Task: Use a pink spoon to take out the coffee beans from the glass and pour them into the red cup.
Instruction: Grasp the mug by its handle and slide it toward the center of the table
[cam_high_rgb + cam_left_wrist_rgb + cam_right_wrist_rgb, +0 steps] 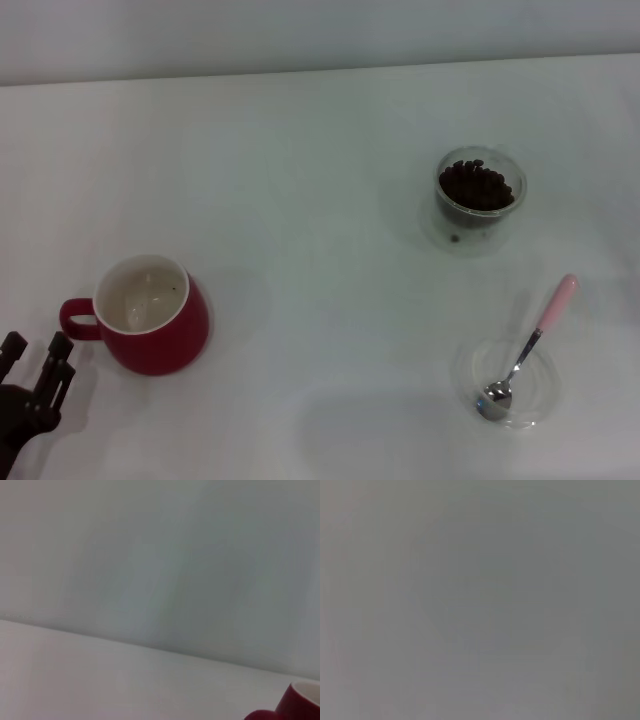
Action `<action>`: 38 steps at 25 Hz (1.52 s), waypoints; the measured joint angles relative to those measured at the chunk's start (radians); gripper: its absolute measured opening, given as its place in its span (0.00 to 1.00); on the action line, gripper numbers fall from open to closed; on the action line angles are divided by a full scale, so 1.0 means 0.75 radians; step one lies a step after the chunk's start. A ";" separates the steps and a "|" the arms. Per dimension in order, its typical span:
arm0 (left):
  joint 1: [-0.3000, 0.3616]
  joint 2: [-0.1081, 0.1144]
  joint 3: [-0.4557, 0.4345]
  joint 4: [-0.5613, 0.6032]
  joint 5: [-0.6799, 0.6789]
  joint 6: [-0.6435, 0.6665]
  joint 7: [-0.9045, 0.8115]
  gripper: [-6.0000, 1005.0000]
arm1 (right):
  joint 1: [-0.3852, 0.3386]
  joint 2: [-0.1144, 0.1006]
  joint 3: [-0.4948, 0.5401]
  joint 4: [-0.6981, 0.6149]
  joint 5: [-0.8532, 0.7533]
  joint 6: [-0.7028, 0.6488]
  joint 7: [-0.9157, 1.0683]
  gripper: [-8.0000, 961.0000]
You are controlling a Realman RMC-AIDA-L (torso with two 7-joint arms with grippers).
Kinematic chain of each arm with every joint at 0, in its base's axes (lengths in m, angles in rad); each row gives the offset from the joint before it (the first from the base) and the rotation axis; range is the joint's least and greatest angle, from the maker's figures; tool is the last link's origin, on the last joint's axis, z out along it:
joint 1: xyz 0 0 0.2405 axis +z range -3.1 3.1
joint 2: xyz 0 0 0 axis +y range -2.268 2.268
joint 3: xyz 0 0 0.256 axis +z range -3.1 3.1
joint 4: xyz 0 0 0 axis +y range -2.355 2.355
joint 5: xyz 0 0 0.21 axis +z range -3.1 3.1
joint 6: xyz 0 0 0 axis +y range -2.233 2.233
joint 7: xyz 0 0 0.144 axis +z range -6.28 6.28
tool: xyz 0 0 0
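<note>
The red cup (150, 315) stands at the front left of the white table, its handle turned toward my left gripper; its white inside holds no beans that I can see. A corner of the red cup (300, 702) shows in the left wrist view. My left gripper (35, 352) sits low at the front left corner, just beside the cup's handle, open with nothing between its fingers. The glass (480, 200) stands at the back right, filled with coffee beans (477, 185). The pink spoon (530, 340) lies at the front right with its metal bowl in a shallow clear dish (540, 395). My right gripper is out of view.
The white table (320, 250) meets a pale wall along its far edge. A wide stretch of bare tabletop lies between the cup and the glass. The right wrist view shows only a plain grey surface.
</note>
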 joint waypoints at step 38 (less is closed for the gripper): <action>-0.098 0.008 0.006 0.084 0.034 0.177 0.002 0.56 | 0.010 0.004 -0.019 0.048 -0.005 -0.013 -0.003 0.84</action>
